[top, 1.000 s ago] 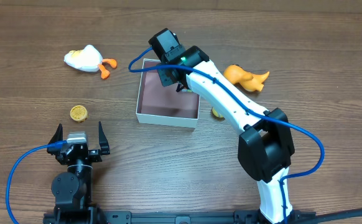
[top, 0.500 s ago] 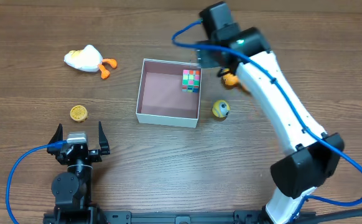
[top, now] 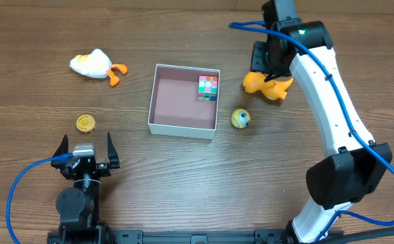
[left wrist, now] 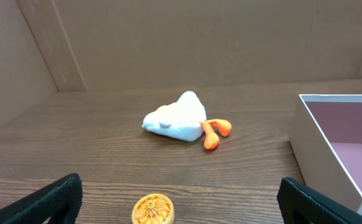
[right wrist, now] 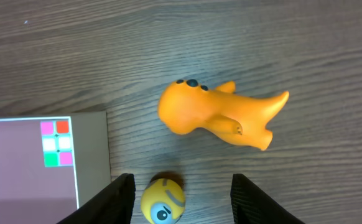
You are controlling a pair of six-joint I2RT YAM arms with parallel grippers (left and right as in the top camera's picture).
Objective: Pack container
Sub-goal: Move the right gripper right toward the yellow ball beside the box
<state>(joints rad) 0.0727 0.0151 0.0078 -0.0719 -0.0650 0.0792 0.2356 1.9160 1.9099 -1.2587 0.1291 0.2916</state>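
Note:
The container (top: pixel 182 129) is a white-walled square box with a pink inside, at the table's middle. A multicoloured cube (top: pixel 208 87) lies in its far right corner. My right gripper (top: pixel 265 59) is open and empty, hovering over an orange toy animal (top: pixel 268 86) to the right of the box. In the right wrist view its fingers (right wrist: pixel 190 202) frame a yellow one-eyed ball (right wrist: pixel 163 200), with the orange toy (right wrist: pixel 218 115) beyond and the box wall (right wrist: pixel 91 155) at left. My left gripper (top: pixel 86 150) is open and empty near the front left.
A white duck toy with orange feet (top: pixel 94 64) lies at the far left, and it also shows in the left wrist view (left wrist: pixel 175 118). A yellow disc (top: pixel 84 123) lies just ahead of the left gripper. The yellow ball (top: pixel 240 118) sits right of the box.
My right arm has swung from above the box to the far right, leaving the cube inside the box. It now hovers over the orange toy. The left arm has not moved.

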